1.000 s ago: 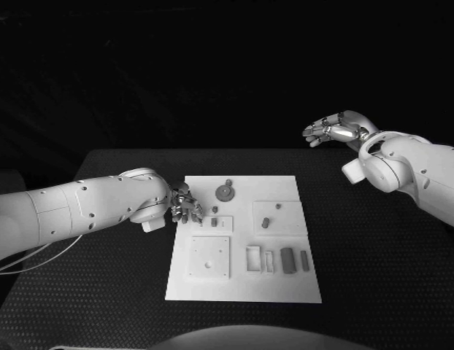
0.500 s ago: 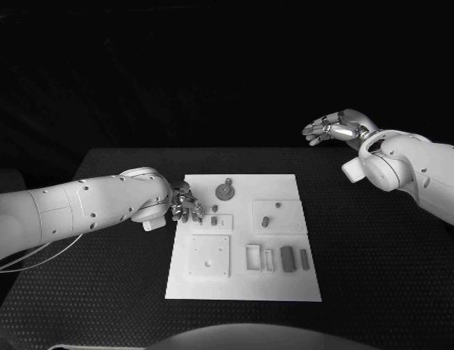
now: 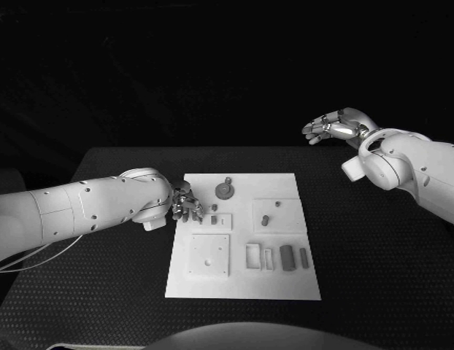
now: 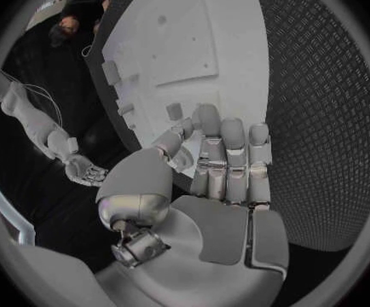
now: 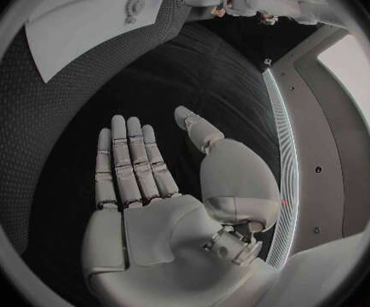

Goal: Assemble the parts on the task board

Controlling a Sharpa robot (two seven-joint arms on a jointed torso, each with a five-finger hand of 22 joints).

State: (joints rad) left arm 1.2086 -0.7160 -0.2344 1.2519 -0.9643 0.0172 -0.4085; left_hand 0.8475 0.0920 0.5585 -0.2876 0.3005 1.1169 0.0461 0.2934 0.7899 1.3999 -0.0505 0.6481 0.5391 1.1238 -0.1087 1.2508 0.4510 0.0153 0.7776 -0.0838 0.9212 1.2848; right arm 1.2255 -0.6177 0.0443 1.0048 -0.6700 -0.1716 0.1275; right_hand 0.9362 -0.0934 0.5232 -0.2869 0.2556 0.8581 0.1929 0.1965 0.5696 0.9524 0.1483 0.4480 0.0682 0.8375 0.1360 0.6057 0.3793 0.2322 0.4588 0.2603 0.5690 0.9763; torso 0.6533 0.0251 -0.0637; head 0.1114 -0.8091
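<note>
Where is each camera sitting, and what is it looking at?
Head view: on the robot's head, looking down at the white task board on the black table; both white arms show.
Left wrist view: behind the silver left hand, facing the board.
Right wrist view: behind the open right hand, raised off the table.
Shared: every view shows the board.

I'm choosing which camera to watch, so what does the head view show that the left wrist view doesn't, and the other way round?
Head view alone: the whole task board with its parts laid out, and both arms. Left wrist view alone: the left hand from behind, likely holding a part, fingers bent over the board's edge. Both: board, left hand, and the right hand raised, off the board.
</note>
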